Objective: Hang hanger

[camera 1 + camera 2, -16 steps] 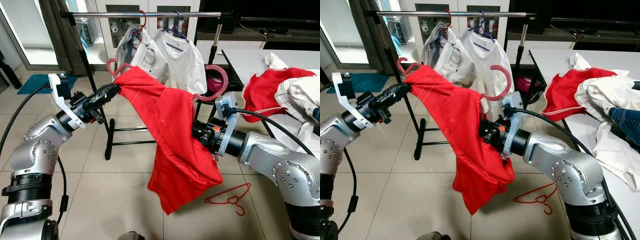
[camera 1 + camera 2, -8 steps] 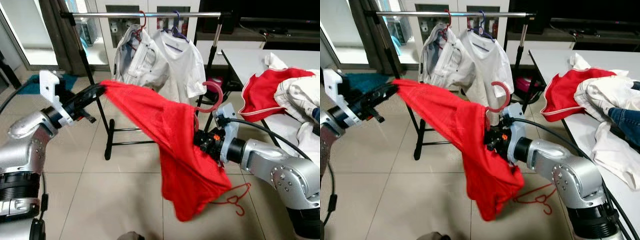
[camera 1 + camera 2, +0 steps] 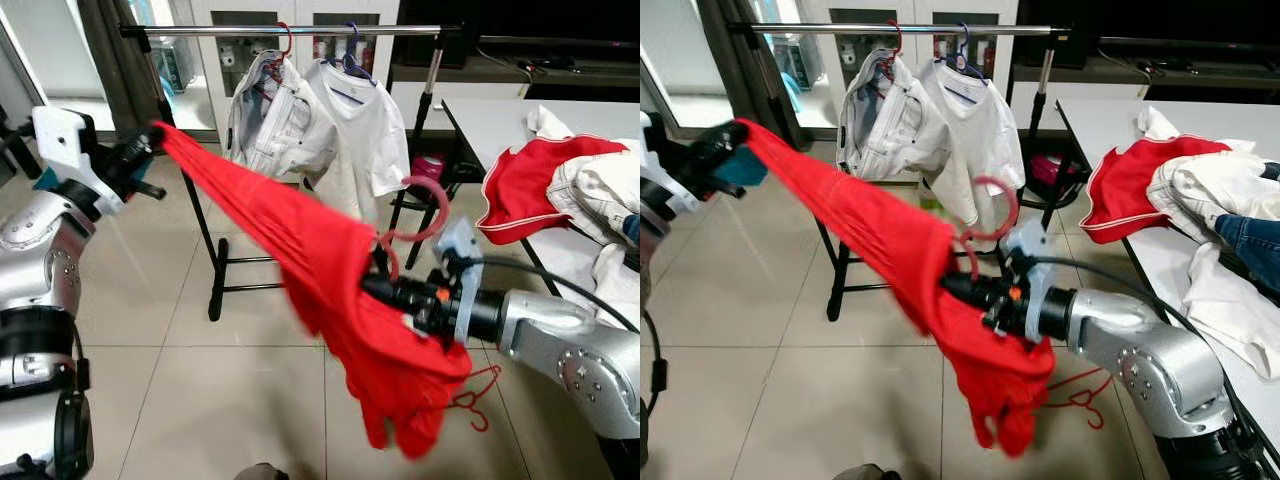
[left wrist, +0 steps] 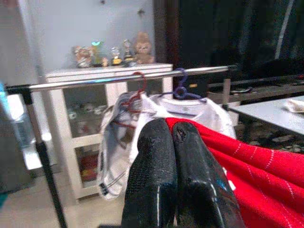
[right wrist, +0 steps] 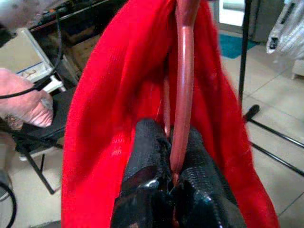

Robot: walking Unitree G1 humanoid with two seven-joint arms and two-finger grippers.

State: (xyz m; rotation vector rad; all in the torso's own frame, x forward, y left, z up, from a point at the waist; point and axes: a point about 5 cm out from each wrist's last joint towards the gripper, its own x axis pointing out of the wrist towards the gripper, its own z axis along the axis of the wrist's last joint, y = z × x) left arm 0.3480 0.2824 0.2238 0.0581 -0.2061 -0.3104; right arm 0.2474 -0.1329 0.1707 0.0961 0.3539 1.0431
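A red garment (image 3: 300,235) is stretched taut between my two grippers in front of a clothes rack. My left gripper (image 3: 148,142) holds one end of it high at the left, level with the rack's post; its fingers (image 4: 156,142) are pressed shut on the cloth. My right gripper (image 3: 378,287) is buried in the lower bunch of the cloth, shut on the stem of a pink hanger (image 5: 183,71). The hanger's hook (image 3: 428,208) sticks up above the cloth. The rack's rail (image 3: 290,30) runs overhead and carries a white jacket (image 3: 275,115) and a white T-shirt (image 3: 365,125).
A thin red wire hanger (image 3: 472,392) lies on the tiled floor under my right arm. A grey table (image 3: 485,115) at the right is piled with red and white clothes (image 3: 545,170). The rack's black base (image 3: 250,287) stands behind the garment. A pink object (image 5: 26,97) shows at the left edge of the right wrist view.
My left gripper has swung up and to the left with its end of the red garment, pulling it taut. My right gripper with the hanger has shifted slightly left and lower.
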